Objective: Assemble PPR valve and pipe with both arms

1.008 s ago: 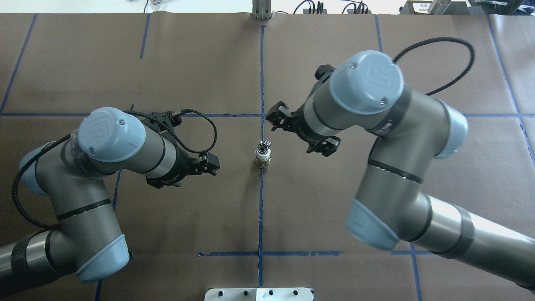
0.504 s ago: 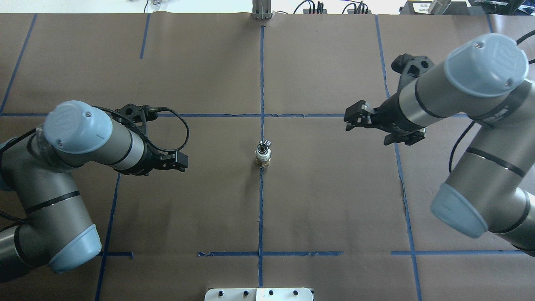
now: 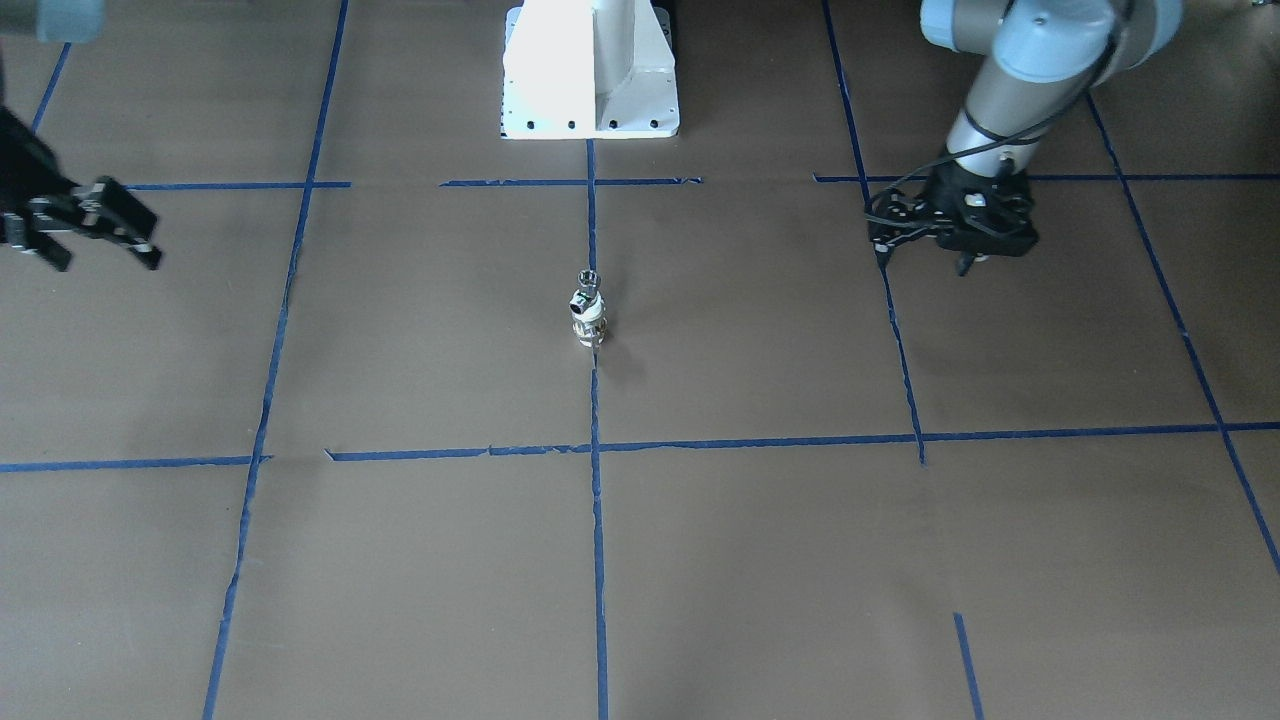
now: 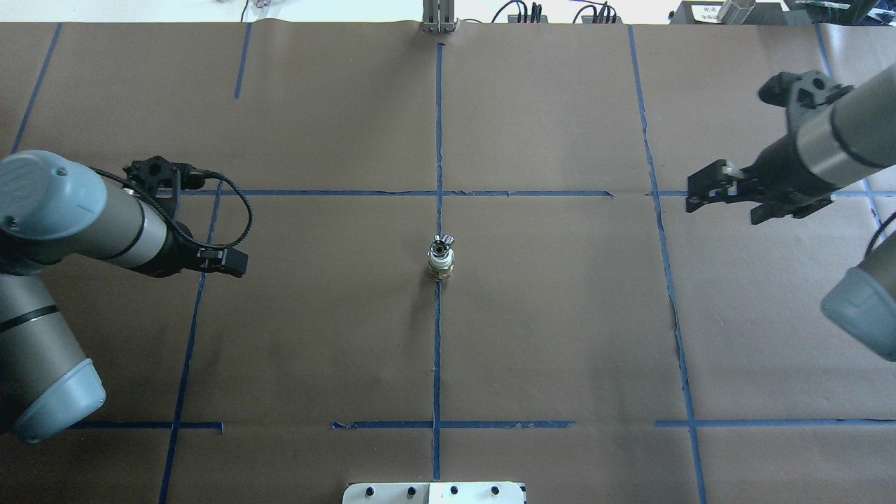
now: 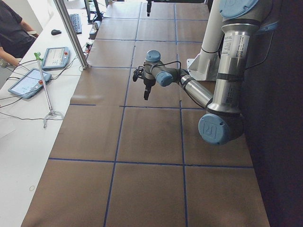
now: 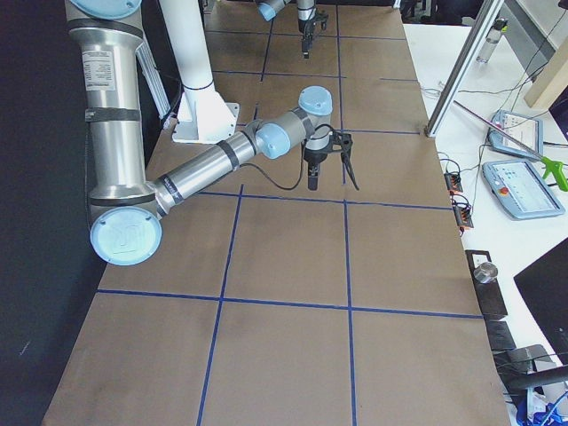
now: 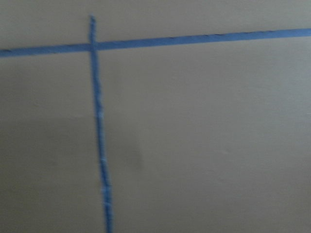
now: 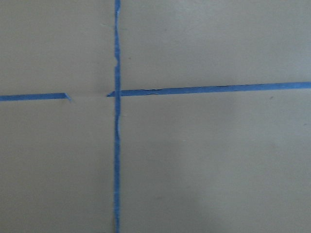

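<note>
A small white-and-metal valve and pipe piece [image 4: 440, 258] stands upright alone on the centre tape line; it also shows in the front-facing view [image 3: 588, 312]. My left gripper [image 4: 222, 262] hangs far to its left, open and empty, seen at the right of the front-facing view [image 3: 922, 255] and in the left side view [image 5: 142, 87]. My right gripper [image 4: 724, 201] is far to the piece's right, open and empty, seen at the left edge of the front-facing view [image 3: 95, 250] and in the right side view [image 6: 330, 182]. Both wrist views show only brown paper and blue tape.
Brown paper with blue tape lines [image 4: 437, 336] covers the table. The white pedestal base [image 3: 590, 70] stands at the robot's edge. Tablets [image 5: 28, 81] and an aluminium post [image 5: 71, 33] stand at the far side, with a person [image 5: 14, 33] beside them.
Both arms have swung outward away from the standing piece: the left gripper to the left, the right gripper far to the right. The piece has not moved.
</note>
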{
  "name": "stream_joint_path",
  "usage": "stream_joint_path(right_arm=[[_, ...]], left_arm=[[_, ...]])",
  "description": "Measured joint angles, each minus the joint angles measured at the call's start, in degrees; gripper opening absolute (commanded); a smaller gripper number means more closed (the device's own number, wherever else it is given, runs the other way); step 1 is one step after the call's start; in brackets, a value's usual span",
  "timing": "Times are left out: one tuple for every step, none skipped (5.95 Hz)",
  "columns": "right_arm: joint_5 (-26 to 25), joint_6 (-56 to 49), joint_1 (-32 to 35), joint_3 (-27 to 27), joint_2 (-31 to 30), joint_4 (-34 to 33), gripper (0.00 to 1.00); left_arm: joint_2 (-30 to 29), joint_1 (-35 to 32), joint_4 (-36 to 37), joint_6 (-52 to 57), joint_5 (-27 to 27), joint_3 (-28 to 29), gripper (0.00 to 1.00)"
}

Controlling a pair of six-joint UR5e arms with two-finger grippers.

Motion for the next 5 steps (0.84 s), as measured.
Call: stream_joint_path(right_arm=[[1.7, -11.17, 5.43, -2.4, -3.21, -0.26, 1.0], [2.59, -20.83, 10.67, -5.24, -5.18, -0.6, 1.0], [3.07, -28.6, 14.99, -8.34, -6.38, -0.75, 1.0], [3.26, -36.09, 18.42, -12.03, -7.1, -0.78, 1.0], [3.31, -41.8, 20.87, -15.32, -7.38, -0.72, 1.0]], left_arm=[[3.01, -5.6, 0.16, 8.69, -4.0, -0.02, 1.0], [6.58, -11.17, 0.23, 17.42, -7.52, -0.02, 1.0], [9.84, -16.12, 0.32, 24.95, -10.28, 0.14, 1.0], [12.25, -21.83, 1.57, 31.75, -13.44, 0.69, 1.0], [13.36, -27.37, 5.41, 37.73, -15.9, 1.29, 1.0]])
